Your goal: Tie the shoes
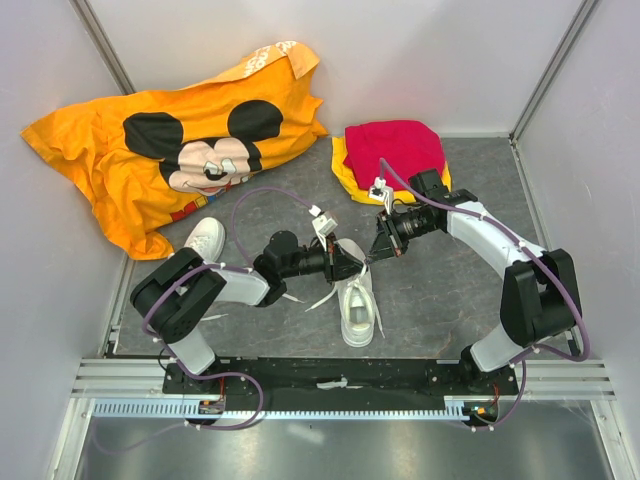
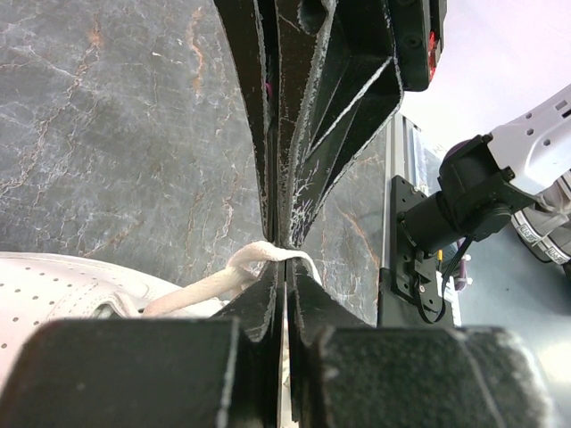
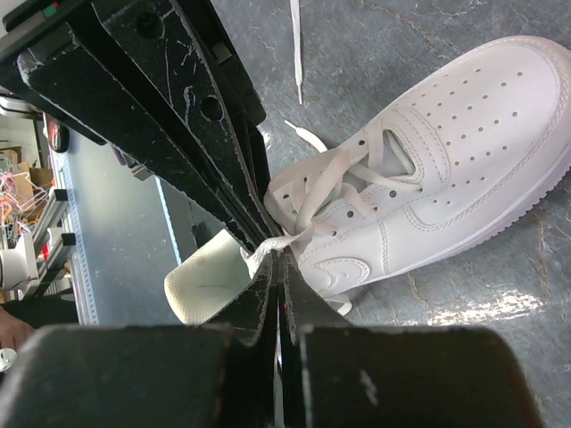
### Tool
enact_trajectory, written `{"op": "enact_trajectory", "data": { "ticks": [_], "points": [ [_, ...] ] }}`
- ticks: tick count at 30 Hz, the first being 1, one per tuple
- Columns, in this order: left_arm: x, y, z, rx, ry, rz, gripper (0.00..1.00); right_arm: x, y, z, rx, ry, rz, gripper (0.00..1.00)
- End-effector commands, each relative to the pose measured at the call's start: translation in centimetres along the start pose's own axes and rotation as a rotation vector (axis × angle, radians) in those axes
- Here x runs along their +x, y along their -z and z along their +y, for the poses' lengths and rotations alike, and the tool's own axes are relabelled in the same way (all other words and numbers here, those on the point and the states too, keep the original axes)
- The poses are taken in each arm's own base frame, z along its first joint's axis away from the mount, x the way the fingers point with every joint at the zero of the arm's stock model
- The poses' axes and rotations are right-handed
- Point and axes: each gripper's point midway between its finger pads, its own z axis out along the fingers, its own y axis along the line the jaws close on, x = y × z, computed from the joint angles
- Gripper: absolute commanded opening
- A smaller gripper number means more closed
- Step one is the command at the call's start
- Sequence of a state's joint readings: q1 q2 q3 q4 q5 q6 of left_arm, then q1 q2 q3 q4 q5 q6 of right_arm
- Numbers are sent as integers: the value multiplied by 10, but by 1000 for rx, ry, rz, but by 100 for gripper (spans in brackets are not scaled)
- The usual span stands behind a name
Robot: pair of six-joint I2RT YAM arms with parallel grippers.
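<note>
One white shoe (image 1: 357, 300) lies in the middle of the grey floor, with its toe pointing away from the arms' bases. The other shoe (image 1: 205, 238) lies to its left, beside the left arm. Above the middle shoe's laces my left gripper (image 1: 352, 265) and right gripper (image 1: 378, 255) meet tip to tip. In the left wrist view my left gripper (image 2: 285, 250) is shut on a white lace loop (image 2: 234, 270), and part of the shoe (image 2: 53, 285) shows below. In the right wrist view my right gripper (image 3: 281, 248) is shut on the lace (image 3: 312, 192) next to the shoe (image 3: 446, 160).
An orange cartoon-mouse shirt (image 1: 170, 140) lies bunched at the back left. A red cloth (image 1: 393, 148) sits on a yellow cloth (image 1: 345, 182) at the back right. White walls enclose the floor, and a metal rail (image 1: 330, 380) runs along the near edge.
</note>
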State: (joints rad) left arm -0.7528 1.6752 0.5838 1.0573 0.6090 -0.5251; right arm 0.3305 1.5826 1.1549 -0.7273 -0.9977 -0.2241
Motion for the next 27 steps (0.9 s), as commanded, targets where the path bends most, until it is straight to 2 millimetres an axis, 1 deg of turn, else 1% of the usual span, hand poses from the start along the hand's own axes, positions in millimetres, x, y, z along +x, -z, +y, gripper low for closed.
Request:
{"op": "enact_trajectory", "data": {
  "ticks": [1,2,4,6,7,8,9,10,13,14,15,16,17,18,19,20,21,22,23,24,25,27],
  "points": [
    [-15,4,-3,16,-64,-47,12,-19,6,12,-2,87,-36,0],
    [-13,7,-2,9,-61,-41,16,-19,7,11,7,78,-34,0],
    [-14,12,0,1,-72,-42,20,-19,8,9,28,72,-32,0],
    [-9,18,3,-16,-68,-25,26,-20,9,10,32,73,-34,0],
    [-12,20,2,-18,-80,-31,28,-20,10,11,34,79,-38,0],
    [-9,23,3,-26,-75,-15,31,-20,10,12,35,77,-39,0],
    [-8,25,2,-25,-81,-11,32,-21,10,11,36,81,-40,0],
    [-13,26,-1,-22,-109,-17,33,-21,10,12,38,83,-41,0],
    [-7,32,1,-42,-130,17,34,-23,10,11,43,89,-47,0],
    [-14,35,-3,-46,-154,4,35,-24,10,11,46,89,-48,0],
    [-7,38,0,-65,-146,33,35,-25,9,11,47,96,-52,0],
    [-8,41,2,-75,-172,38,35,-27,9,12,45,101,-57,0],
    [-15,46,-1,-82,-193,29,35,-27,9,12,47,104,-58,0],
    [-11,53,4,-111,-182,61,35,-28,9,13,46,110,-60,0],
    [-13,57,6,-120,-237,77,37,-28,10,13,50,112,-61,0],
    [-13,63,13,-160,-256,100,38,-29,10,13,51,117,-61,0],
    [-22,70,14,-192,-295,97,39,-29,11,13,59,123,-65,0],
    [-17,78,24,-234,-335,157,40,-29,12,13,62,128,-65,0],
    [-22,84,30,-267,-381,169,41,-29,11,13,63,134,-64,0],
    [-28,90,36,-296,-425,178,44,-28,13,13,71,137,-64,0],
    [-31,95,42,-318,-488,214,52,-26,12,13,73,138,-61,0],
    [-36,99,43,-294,-561,240,54,-24,12,12,79,145,-58,0]
  ]
}}
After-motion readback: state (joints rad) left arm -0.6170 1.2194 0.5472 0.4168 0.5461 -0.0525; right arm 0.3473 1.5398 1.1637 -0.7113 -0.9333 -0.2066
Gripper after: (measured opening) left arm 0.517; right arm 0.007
